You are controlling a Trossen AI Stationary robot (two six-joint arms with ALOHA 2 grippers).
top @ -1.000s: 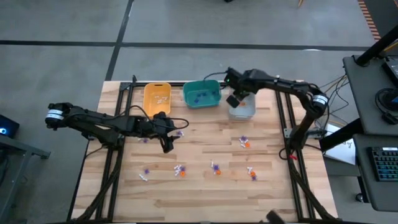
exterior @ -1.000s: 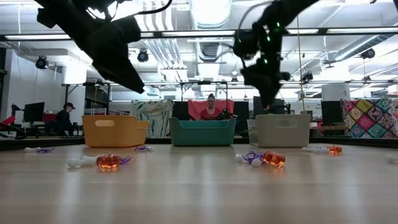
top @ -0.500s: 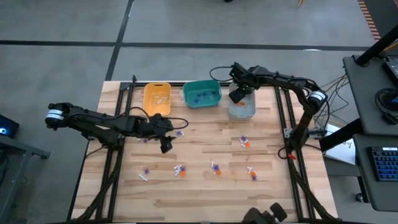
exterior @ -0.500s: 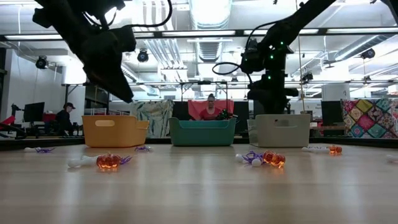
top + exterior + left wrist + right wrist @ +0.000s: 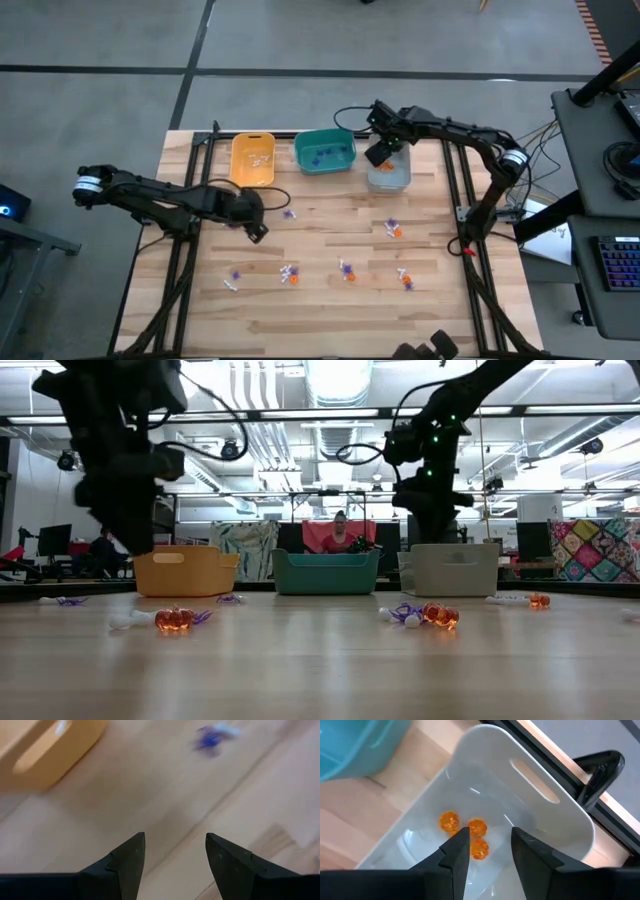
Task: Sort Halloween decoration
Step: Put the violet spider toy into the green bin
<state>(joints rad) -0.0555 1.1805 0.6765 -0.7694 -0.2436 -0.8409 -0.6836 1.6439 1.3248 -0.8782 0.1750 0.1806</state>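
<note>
Just dropped an orange trinket (image 5: 478, 848) into the grey bin (image 5: 555, 827), right end effector (image 5: 490, 842) now open and empty; left end effector (image 5: 175, 852) partly open, swinging over the desk (image 5: 330, 300) toward more.

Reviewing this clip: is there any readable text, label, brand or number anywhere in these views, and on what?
None can be read.
Yellow bin, teal bin and grey bin: no label or print visible.
Halloween trinkets on the wooden table: too small to show any marking.
Keyboard on the side desk: keys too small to read.
Room behind the table, low view: no legible signs.
</note>
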